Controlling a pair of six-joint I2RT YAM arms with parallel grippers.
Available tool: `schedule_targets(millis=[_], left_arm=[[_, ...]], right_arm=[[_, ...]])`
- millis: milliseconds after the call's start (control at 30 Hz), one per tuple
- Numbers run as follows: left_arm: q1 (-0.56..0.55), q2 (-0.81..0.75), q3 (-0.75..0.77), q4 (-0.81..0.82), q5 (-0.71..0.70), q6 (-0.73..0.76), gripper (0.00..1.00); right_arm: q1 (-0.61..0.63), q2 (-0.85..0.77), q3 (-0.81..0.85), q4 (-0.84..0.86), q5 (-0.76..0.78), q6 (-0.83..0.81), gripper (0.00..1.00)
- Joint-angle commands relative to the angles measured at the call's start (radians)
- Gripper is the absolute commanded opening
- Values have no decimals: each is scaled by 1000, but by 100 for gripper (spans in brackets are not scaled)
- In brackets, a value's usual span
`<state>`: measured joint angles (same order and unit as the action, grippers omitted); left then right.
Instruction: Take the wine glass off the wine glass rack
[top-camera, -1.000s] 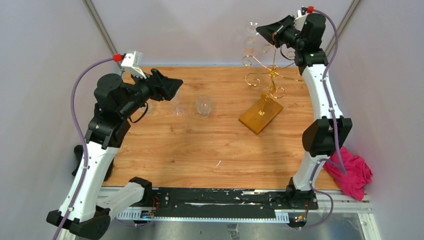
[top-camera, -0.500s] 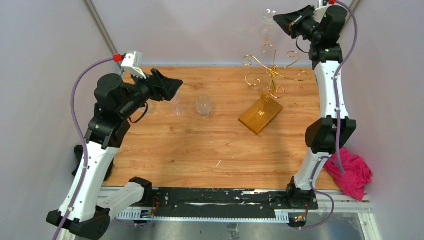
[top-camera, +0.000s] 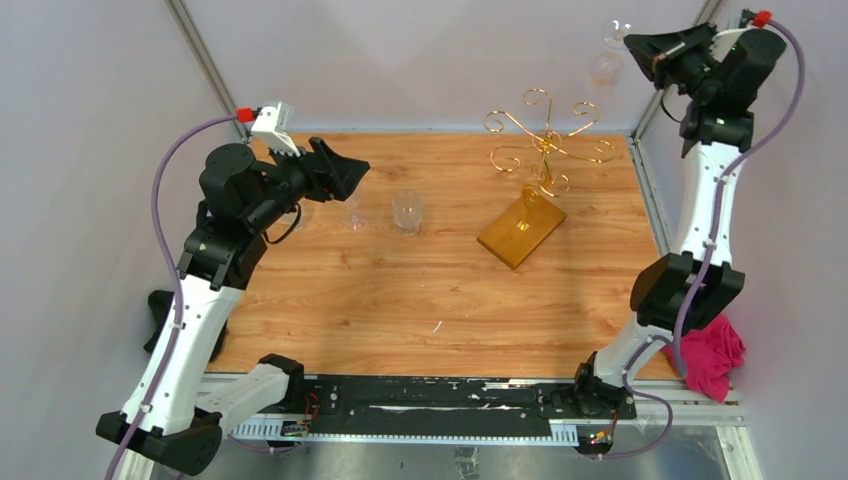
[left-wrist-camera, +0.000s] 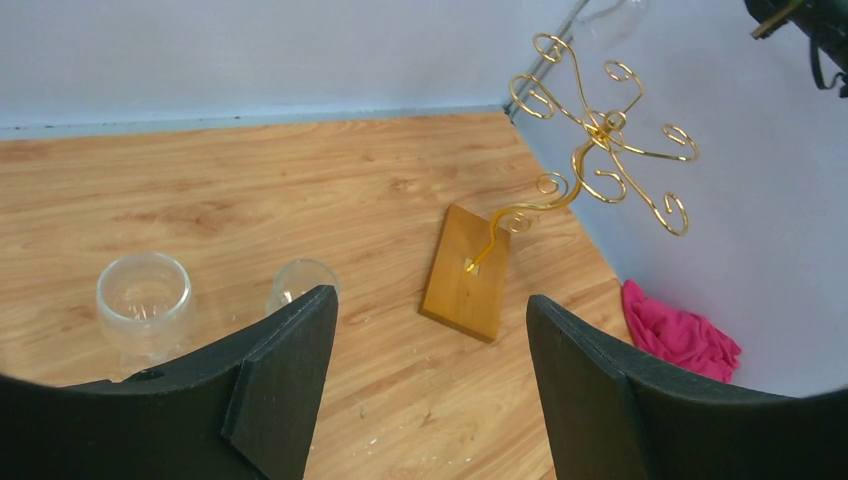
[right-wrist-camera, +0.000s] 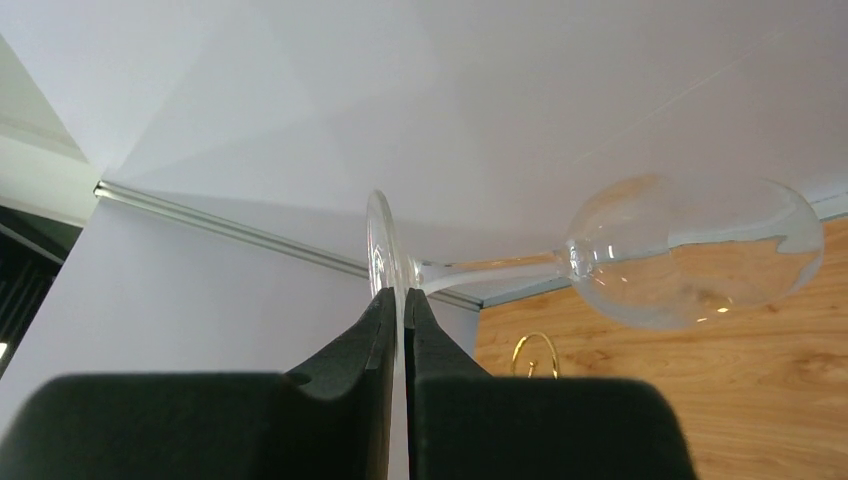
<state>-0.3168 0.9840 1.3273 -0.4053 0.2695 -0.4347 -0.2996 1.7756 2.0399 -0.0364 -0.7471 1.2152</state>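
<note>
The gold wire wine glass rack (top-camera: 545, 140) with curled arms stands on its amber base (top-camera: 521, 231) at the back right of the table; it also shows in the left wrist view (left-wrist-camera: 598, 135). My right gripper (top-camera: 632, 45) is high at the back right corner, shut on the foot of a clear wine glass (right-wrist-camera: 690, 254), held up and right of the rack, clear of its arms. The glass shows faintly in the top view (top-camera: 608, 52). My left gripper (top-camera: 352, 168) is open and empty above the table's back left.
Three clear glasses (top-camera: 407, 211) (top-camera: 354, 205) stand on the table left of the rack, near my left gripper. A pink cloth (top-camera: 708, 345) lies off the table's right edge. The back wall and corner posts are close behind the right gripper.
My right gripper has carried the wine glass up and to the right, away from the rack to the back right corner. The left arm has barely shifted.
</note>
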Motion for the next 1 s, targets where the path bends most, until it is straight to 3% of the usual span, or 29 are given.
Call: schedule_targets(millis=[0,200,367,767,967], left_arm=[[-5,7,-17,32,5,3,75],[-5,37,-53,81,22,-17,75],[-5,64,-64,112,49,-36,75],[-5,86,-101,178,101,-72,74],[-7,84,-108,201,117,-88,74]], right_arm=[[-91,-155,-106,85,-52,-24,0],[-173,-349,-224,43,-75,-114,0],[-193,-517,-262,-94,-73,-202,0],[-191,-835,-411,-158,-125,-174,0],[-104,-947,-482,-199,-160,-151,0]])
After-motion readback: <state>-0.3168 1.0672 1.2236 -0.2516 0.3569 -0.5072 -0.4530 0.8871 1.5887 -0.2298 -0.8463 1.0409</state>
